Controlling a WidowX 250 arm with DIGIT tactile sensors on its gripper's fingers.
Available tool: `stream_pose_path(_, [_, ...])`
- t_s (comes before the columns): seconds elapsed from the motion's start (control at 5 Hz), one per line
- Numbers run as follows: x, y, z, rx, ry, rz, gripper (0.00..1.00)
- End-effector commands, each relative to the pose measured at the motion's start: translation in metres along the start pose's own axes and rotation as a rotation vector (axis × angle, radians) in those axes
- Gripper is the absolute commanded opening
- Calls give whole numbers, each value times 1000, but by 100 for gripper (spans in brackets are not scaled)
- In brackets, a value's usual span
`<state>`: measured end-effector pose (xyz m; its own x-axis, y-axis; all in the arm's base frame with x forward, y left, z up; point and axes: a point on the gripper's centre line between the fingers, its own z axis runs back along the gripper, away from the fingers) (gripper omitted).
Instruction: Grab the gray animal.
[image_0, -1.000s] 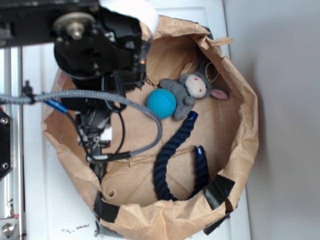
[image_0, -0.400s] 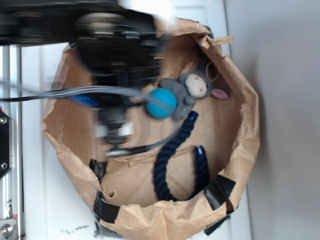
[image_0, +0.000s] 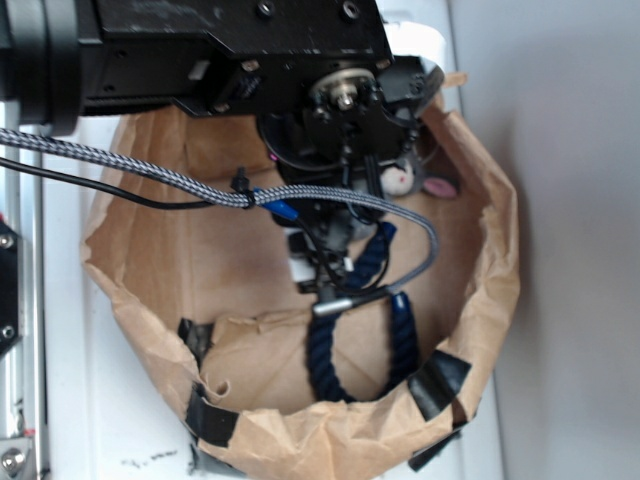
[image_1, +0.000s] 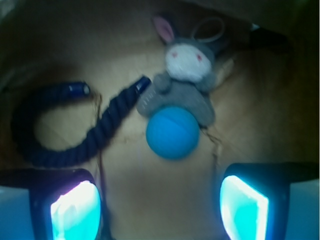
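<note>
The gray animal (image_1: 185, 85) is a small plush with a cream face, red dots and pink-lined ears, lying on the brown paper floor. In the wrist view it lies ahead of my gripper (image_1: 160, 205), beyond the teal-blue ball (image_1: 172, 132) that touches its belly. The lit fingers (image_1: 75, 212) stand wide apart, open, with only bare paper between them. In the exterior view the arm covers most of the gray animal (image_0: 400, 180); only its face and a pink ear show. My gripper (image_0: 330, 235) hangs just left of it.
A dark navy rope (image_1: 75, 145) curls in front of the animal, one end close to its arm; the same rope (image_0: 325, 360) curves toward the near wall. Everything lies inside a crumpled brown paper bag (image_0: 490, 250) with raised walls and black tape patches.
The arm has swung from the left side of the bag to the right, now over the ball and the animal. The ball is hidden in the exterior view. The toys have not moved.
</note>
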<state>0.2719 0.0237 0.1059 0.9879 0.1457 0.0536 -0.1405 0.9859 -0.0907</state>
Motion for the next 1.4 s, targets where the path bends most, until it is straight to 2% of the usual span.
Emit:
stream_pose_path(0.0, [-6,9,-13,-126,-185,14,100])
stream_pose_path(0.6, [28,-7,-31,-53,-187,79,100])
stream_pose_path(0.8, [39,-4,-33,-54,-203,90,100])
stream_pose_path(1.0, [52,-7,-42,-48,-190,96,100])
stream_pose_path(1.2, [59,-15,-63,-9,-182,79,100])
